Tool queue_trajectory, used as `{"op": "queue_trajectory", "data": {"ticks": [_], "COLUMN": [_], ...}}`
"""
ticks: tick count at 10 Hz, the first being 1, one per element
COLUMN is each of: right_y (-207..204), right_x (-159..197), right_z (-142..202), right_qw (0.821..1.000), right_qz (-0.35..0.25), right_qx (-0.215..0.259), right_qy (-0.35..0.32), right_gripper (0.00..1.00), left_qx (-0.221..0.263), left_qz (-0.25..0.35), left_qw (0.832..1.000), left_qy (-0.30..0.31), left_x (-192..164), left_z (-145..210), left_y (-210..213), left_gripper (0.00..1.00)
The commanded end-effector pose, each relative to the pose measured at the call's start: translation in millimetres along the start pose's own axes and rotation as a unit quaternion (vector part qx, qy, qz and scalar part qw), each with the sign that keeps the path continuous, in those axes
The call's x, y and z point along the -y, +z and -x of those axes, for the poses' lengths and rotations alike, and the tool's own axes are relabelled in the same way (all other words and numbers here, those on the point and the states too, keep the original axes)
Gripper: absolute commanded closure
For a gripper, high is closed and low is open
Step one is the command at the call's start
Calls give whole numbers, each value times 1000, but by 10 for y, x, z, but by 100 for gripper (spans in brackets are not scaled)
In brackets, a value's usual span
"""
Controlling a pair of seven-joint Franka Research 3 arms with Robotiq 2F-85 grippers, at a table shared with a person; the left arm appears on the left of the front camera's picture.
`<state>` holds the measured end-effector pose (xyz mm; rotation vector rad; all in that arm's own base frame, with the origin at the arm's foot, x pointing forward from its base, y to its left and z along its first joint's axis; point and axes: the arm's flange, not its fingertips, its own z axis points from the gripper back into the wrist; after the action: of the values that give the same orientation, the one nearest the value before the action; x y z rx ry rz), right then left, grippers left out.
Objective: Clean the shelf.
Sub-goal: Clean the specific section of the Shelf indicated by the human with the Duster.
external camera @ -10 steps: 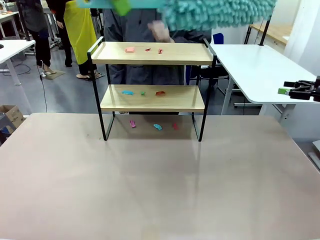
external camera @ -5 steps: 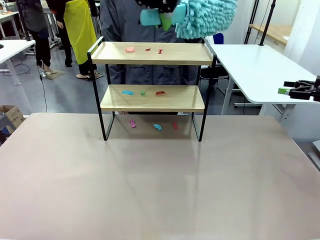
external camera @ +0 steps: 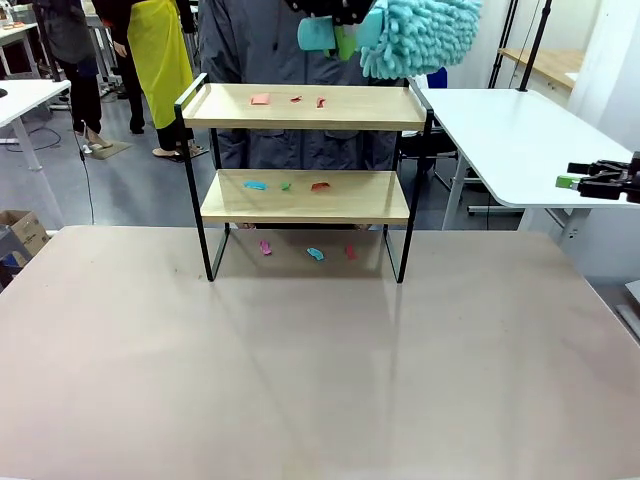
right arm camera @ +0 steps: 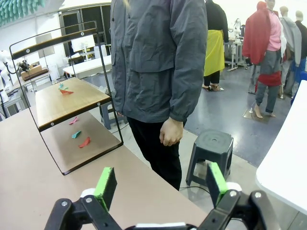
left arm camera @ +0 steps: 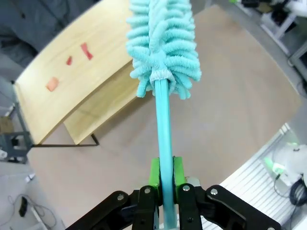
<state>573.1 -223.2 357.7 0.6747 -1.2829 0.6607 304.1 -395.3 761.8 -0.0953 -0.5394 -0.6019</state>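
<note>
Your left hand is clenched on the fluffy teal microfibre duster above the black-framed two-tier wooden shelf. Coloured scraps sit on both boards, so basically nothing's cleaned yet.

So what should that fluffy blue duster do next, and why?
Probably lower the duster onto the top board of the shelf and brush across it. The left gripper is shut on its handle, the head hangs above the board's right end, and small coloured scraps lie on that board.
</note>
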Motion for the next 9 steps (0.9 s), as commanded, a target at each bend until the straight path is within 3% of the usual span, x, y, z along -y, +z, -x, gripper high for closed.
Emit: {"op": "queue_trajectory", "data": {"ticks": [1,4,9], "right_y": [-15,-15,-15], "right_x": [-20,-20,-20], "right_z": [-24,-24,-24], "right_qw": [1000,1000,1000], "right_qz": [-1,-1,-1], "right_qx": [0,0,0], "right_qy": [2,2,2], "right_gripper": [0,0,0], "left_qx": [27,38,19], "left_qz": [-71,-107,-84], "left_qw": [993,981,965], "left_qy": [89,158,246], "left_x": [108,520,642], "left_z": [-27,-409,-468], "left_y": [25,-401,-877], "left_gripper": [87,87,87]}}
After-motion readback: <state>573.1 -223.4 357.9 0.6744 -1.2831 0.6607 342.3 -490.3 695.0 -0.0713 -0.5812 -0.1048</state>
